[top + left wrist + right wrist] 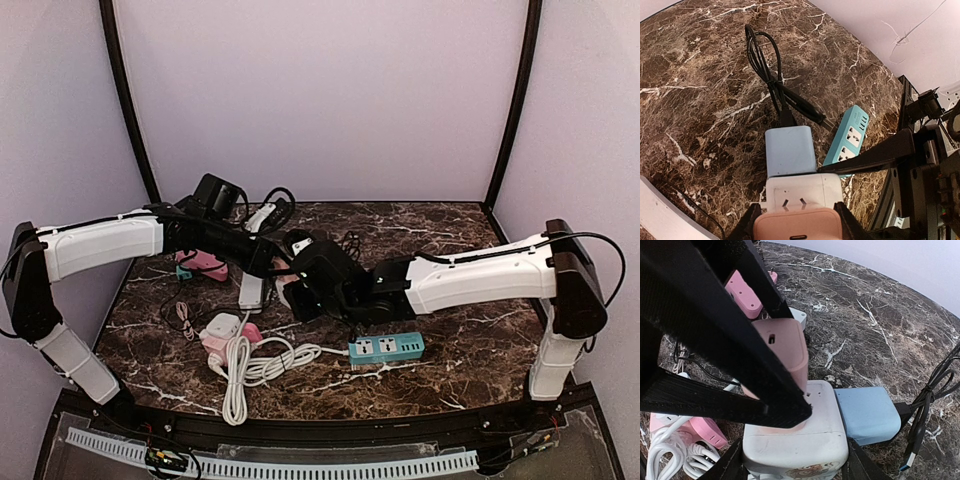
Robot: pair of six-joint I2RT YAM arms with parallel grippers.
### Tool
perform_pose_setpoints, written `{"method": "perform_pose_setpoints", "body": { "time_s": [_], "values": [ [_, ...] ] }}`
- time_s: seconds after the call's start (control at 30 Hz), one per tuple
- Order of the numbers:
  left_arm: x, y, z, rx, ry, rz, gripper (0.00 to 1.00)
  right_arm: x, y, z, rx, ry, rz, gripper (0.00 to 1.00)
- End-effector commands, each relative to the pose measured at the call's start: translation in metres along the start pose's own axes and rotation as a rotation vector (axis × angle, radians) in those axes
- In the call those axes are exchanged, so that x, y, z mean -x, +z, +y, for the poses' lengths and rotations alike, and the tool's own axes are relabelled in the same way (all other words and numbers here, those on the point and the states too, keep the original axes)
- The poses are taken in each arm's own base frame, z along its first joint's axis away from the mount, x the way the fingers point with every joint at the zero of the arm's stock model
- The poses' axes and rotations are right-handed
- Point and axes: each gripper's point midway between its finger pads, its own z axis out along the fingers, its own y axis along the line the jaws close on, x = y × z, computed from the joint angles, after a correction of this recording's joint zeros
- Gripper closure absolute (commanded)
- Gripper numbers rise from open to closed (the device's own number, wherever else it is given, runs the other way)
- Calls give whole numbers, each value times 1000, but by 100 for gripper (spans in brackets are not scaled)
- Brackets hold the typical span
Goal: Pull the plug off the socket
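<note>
Left jaws closed on the pink plug [782, 352]; right jaws closed on the white socket block [795, 440], one finger on each side of it. The two arms meet over the middle of the tabletop [690, 100]. The plug stands upright on the top face of the block, base touching it, with no prongs showing, so I judge it not yet out. A blue plug [867, 412] sits in the block's side face, with a black cable [770, 75] running off from it. Step in hand: separate plug from block. Best done with the right arm [480, 280] holding the block fixed while the left arm [100, 245] draws straight along the prong axis, away from that top face. Tilting would likely bind the prongs or twist the block out of the right jaws. Keep the pull clear of the blue plug and its cable. Surface is dark brown marble pattern, glossy. It also carries a teal power strip [850, 135] near the block, a pink power strip [742, 290] behind it, and a coiled white cord [250, 365] toward the near edge. Plain pale lilac walls [320, 100] stand on three sides, with black poles in the corners.
</note>
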Motion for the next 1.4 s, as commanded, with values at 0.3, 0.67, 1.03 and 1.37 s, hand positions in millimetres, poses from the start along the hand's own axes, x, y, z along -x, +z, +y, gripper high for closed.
{"method": "perform_pose_setpoints", "body": {
  "time_s": [0.3, 0.67, 1.03, 1.37],
  "values": [
    [0, -6, -8, -13, 8, 13, 88, -2, 3, -27, -109, -26, -2, 100],
    [-2, -3, 2, -7, -29, 34, 88, 18, -27, 2, 24, -96, -163, 100],
    [-4, 0, 2, -31, -51, 44, 88, 29, -42, 4, 51, -79, -223, 100],
    [1, -5, -1, -29, -32, 6, 89, 25, -33, -12, -30, 10, -171, 100]
  ]
}}
